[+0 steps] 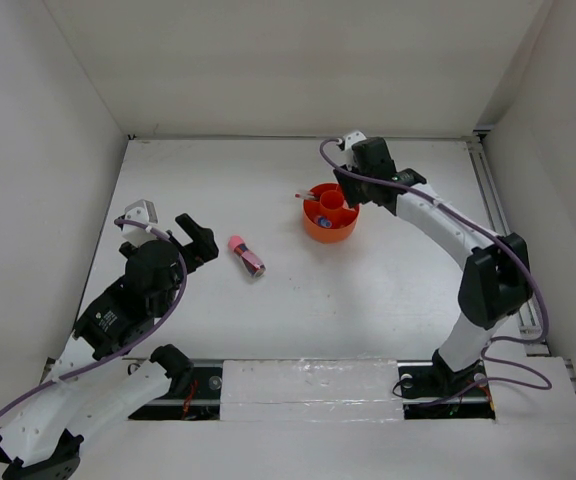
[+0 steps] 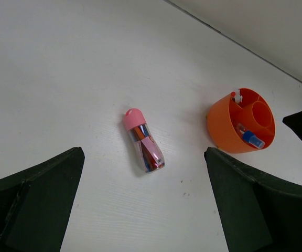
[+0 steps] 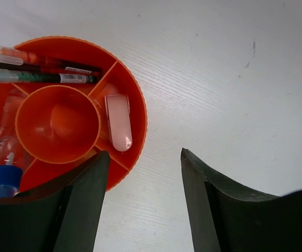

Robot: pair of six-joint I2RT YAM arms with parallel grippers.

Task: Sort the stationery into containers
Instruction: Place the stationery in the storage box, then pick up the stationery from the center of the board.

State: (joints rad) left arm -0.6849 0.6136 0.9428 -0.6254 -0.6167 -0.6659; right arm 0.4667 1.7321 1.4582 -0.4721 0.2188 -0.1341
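Lying on the table point(image 1: 368, 300) at 3 o'clock from the wide-open, empty left claw point(image 1: 168, 222), the pink-capped clear tube point(image 1: 247, 257) runs 11 to 5 o'clock, nearer this arm than the right claw point(image 3: 146, 173), open and empty over the orange tub point(image 1: 330, 233).

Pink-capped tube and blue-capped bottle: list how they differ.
Cap: the pink-capped tube has a pink cap, the blue-capped bottle a blue one. Place: the tube lies on the bare table, apart from the orange tub; the bottle sits in one of the tub's outer compartments. Contents: the tube shows coloured pieces inside; the bottle looks see-through. Both have clear bodies.
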